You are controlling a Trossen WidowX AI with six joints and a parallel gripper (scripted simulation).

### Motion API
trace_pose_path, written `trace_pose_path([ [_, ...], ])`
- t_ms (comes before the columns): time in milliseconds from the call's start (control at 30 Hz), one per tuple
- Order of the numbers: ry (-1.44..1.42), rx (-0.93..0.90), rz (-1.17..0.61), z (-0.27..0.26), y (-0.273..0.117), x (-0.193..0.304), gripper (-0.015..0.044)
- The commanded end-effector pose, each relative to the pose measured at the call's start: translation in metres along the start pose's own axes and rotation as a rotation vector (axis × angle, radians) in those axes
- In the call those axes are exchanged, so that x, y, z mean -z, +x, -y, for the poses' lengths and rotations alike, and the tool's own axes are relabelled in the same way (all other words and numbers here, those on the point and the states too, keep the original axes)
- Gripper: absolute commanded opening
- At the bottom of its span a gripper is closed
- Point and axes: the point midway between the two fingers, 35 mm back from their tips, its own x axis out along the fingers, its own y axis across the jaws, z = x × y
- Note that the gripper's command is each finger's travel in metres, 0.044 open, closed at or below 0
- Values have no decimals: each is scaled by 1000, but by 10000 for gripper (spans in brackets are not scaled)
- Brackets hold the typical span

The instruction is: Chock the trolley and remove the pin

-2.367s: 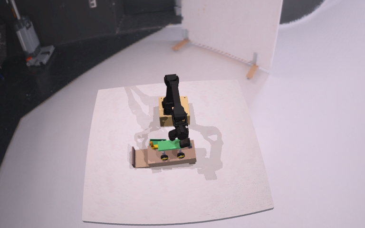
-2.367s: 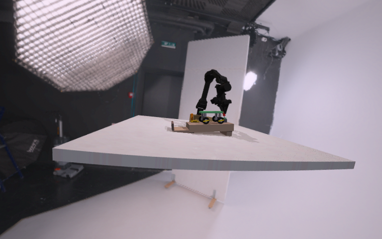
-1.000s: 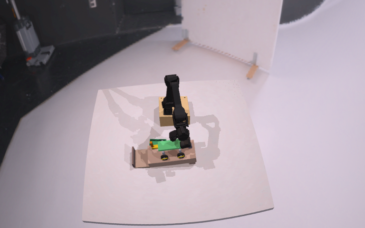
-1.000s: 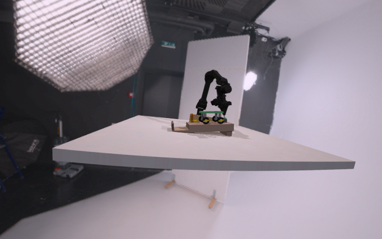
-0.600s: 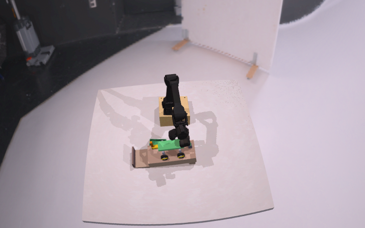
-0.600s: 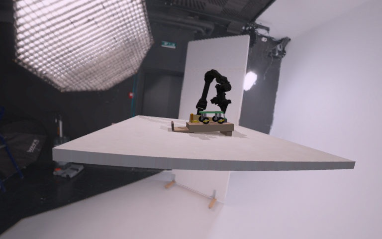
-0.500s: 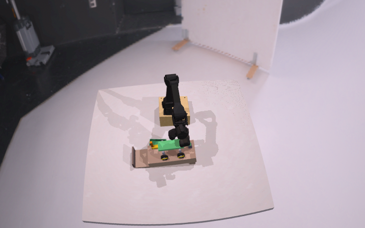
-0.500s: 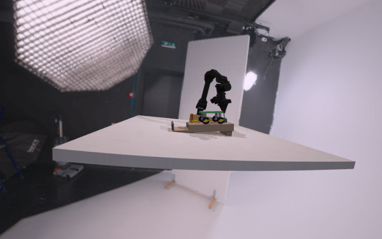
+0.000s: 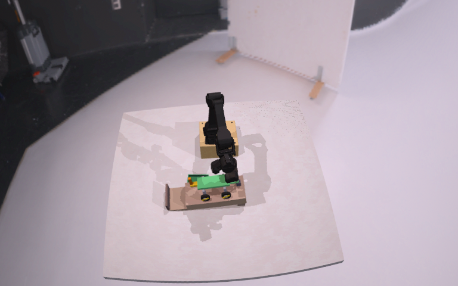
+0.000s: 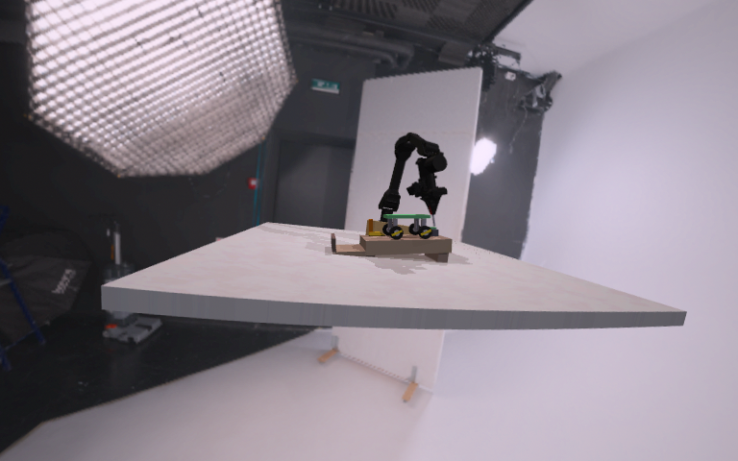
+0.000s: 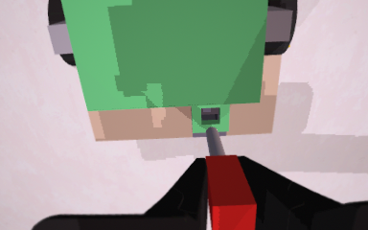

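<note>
My gripper [image 10: 431, 210] [image 11: 219, 166] is shut on the red head of the stop pin [image 10: 433, 221] [image 11: 231, 184], above the uphill end. The pin's grey shaft points down; in the wrist view its lower tip shows beside the square hole of the bracket [image 11: 196, 120], apparently out of it. The green-topped trolley [image 9: 210, 181] [image 10: 406, 216] [image 11: 168, 53] stands on the ramp [image 9: 216, 204] [image 10: 403, 246] [image 11: 120, 126]. The yellow chock [image 9: 194, 184] [image 10: 374, 233], orange handle upright, sits at the trolley's downhill end by the far-side wheel; contact is hidden. The green tray [image 9: 198, 175] is partly hidden behind the trolley.
The ramp's lower end has an upright end board [image 9: 167, 197] [image 10: 333, 242]. The arm's wooden base block [image 9: 209, 151] stands behind the ramp and tray. The trolley deck is close to the gripper on the downhill side.
</note>
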Motion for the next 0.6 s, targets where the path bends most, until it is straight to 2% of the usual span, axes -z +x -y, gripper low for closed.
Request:
trace_pose_path([
  [0, -4, 0, -4, 0, -4, 2, 0],
  [567, -4, 0, -6, -1, -4, 28, 0],
])
